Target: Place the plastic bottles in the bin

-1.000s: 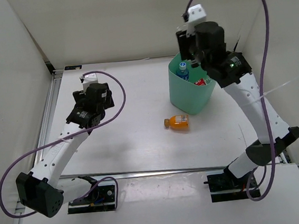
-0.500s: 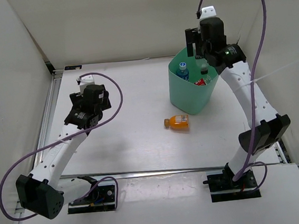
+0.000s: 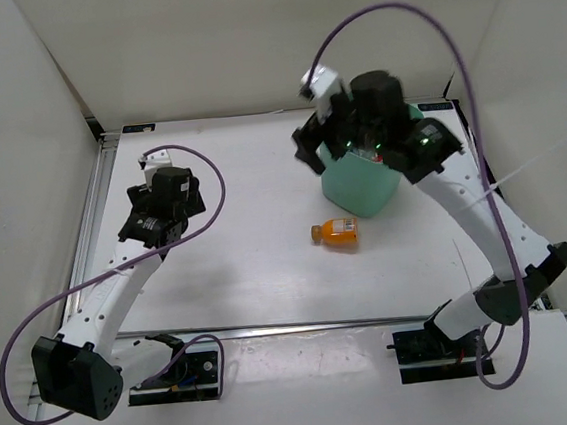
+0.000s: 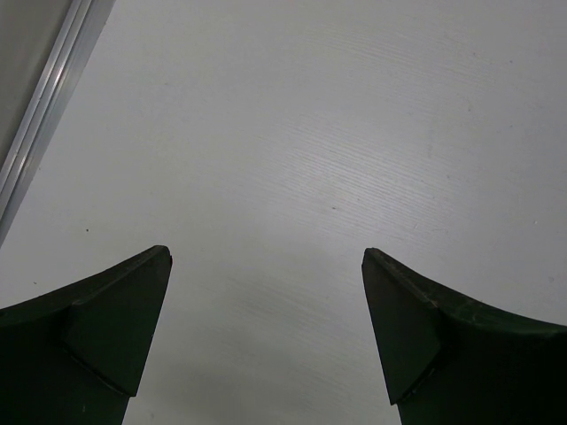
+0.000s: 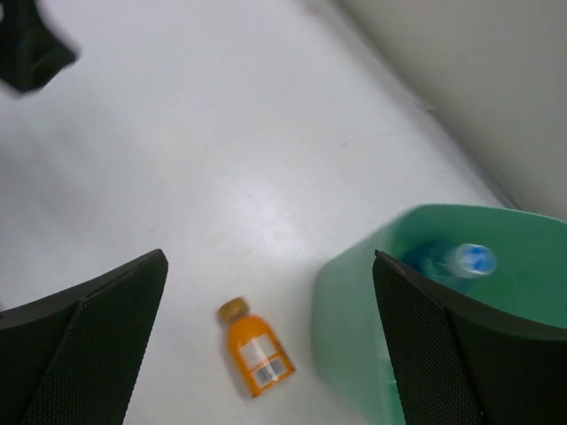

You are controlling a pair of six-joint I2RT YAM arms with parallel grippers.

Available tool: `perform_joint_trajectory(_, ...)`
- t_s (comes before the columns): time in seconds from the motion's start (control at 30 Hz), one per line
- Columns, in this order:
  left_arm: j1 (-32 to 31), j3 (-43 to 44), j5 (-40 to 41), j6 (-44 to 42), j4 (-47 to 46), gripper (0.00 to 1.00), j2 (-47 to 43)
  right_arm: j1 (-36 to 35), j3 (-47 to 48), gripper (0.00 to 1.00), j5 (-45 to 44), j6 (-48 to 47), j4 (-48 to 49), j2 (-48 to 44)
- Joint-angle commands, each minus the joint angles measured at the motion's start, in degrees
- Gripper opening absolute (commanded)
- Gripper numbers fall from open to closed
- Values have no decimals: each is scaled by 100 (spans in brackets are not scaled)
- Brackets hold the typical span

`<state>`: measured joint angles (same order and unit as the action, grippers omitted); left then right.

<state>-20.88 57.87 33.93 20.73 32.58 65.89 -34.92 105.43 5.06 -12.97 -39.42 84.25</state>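
Bottles seen: an orange bottle [image 3: 337, 231] lying on the table [image 3: 249, 276], and a blue-capped bottle [image 5: 461, 261] inside the bin [image 3: 362, 193].

At the far left, a metal rail [image 3: 95, 205] edges the white table. Just inside it the left arm [image 3: 119, 279] reaches forward. The left pincer [image 4: 266, 255] stands wide, its two dark fingers well apart with nothing between them, over bare table top. In its wrist view the rail crosses the upper left corner.

Right of the table's middle, the orange bottle lies on its side, its cap pointing left in the top view. It is just in front of the bin but apart from it, and neither pincer touches it.

The right pincer [image 5: 268, 257] hangs above the table at the bin's left side, spread wide and empty. Its wrist view looks down on the orange bottle between the two fingers, with the bin's rim by the right-hand one.

The mint-green bin stands upright toward the far right of the table. The right arm [image 3: 474, 209] arches over it from the right and covers most of its opening in the top view. In the wrist view the blue-capped bottle rests against the bin's inner wall, too blurred to read; the rest of the inside is hidden.
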Motion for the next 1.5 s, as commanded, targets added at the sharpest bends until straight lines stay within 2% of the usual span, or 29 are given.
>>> perform_joint_trajectory(0.0,41,-30,-291,115,29,100,-138,-638,-741,100,76,-829,-461,136)
perform_joint_trajectory(0.1,41,-30,-361,115,29,100,-138,-1017,-1558,100,-128,-988,-409,258)
perform_joint_trajectory(0.23,41,-143,-414,176,82,100,-138,-1017,-2341,100,-1197,-1190,-348,549)
perform_joint_trajectory(0.3,41,-205,-414,177,82,100,-138,-956,-2798,100,-1691,-1321,47,549)
perform_joint_trajectory(0.57,93,-434,-414,230,196,100,-243,-885,-2932,100,-1517,-909,443,987)
perform_joint_trajectory(0.73,93,-627,-493,282,196,100,-348,-772,-3002,100,-1974,-778,576,1129)
perform_joint_trajectory(1.23,93,-865,-387,282,196,100,-506,-578,-3186,100,-1069,-215,313,1454)
perform_joint_trajectory(1.47,93,-1032,-195,335,196,100,-559,-578,-3695,100,-1007,-136,312,1454)
